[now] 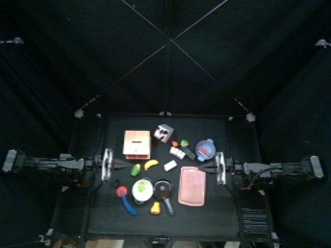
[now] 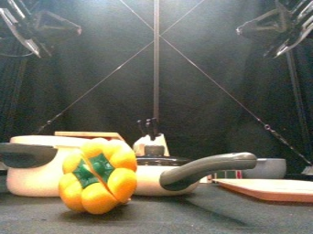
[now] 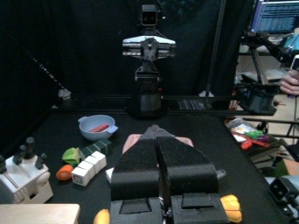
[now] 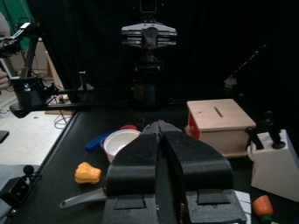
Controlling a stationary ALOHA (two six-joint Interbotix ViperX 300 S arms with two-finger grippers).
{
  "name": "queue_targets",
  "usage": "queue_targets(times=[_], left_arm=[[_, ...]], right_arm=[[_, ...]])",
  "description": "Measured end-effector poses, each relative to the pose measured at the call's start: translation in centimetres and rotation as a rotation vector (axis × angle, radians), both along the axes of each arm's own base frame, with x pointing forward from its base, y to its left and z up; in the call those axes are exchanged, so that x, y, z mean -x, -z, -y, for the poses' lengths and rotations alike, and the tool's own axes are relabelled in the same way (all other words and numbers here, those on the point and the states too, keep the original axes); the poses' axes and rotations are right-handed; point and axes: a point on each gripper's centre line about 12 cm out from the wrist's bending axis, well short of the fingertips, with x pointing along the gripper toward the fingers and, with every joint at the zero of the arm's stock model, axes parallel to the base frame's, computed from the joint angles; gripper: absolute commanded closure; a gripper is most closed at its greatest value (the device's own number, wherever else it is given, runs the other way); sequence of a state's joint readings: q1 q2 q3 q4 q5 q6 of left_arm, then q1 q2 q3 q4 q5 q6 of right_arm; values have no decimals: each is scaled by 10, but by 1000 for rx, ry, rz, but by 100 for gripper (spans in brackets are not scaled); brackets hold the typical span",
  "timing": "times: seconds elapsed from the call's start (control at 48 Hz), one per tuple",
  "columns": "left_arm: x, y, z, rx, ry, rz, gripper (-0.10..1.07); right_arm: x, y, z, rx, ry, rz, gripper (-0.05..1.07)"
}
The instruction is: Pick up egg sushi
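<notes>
The egg sushi [image 3: 87, 167] appears as a small white block, lying on the black table beside a green piece [image 3: 73, 156]. From above it is a pale speck [image 1: 169, 165] near the table's middle. My left gripper [image 3: 158, 142] is shut and empty, hanging at the table's left side [image 1: 110, 167], well short of the sushi. My right gripper [image 4: 163, 130] is shut too, holds nothing, and hangs at the right side [image 1: 223, 170]. In the front view the sushi is hidden behind the pan.
A wooden box [image 1: 135, 142] and a white holder [image 1: 163, 134] stand at the back, a blue bowl [image 1: 206, 149] at the back right. A pink board [image 1: 193, 184], a white pan [image 2: 49, 164] and a yellow pepper [image 2: 98, 175] occupy the front. A person's hand [image 3: 288, 80] shows beyond the curtains.
</notes>
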State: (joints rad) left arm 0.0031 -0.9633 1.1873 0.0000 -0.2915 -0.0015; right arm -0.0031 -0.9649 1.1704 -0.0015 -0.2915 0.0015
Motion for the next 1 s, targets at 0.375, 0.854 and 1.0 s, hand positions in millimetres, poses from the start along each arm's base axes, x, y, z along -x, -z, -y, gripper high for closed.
queue_targets(times=[0.375,0.854,1.0], left_arm=[[-12,15,2,1,7,-5,98],[-25,37,3,10,12,-107,98],[-28,42,3,9,12,-129,98]], right_arm=[[-41,15,13,-45,53,-166,101],[-93,53,33,-44,113,-428,101],[-106,65,36,-30,111,-483,100]])
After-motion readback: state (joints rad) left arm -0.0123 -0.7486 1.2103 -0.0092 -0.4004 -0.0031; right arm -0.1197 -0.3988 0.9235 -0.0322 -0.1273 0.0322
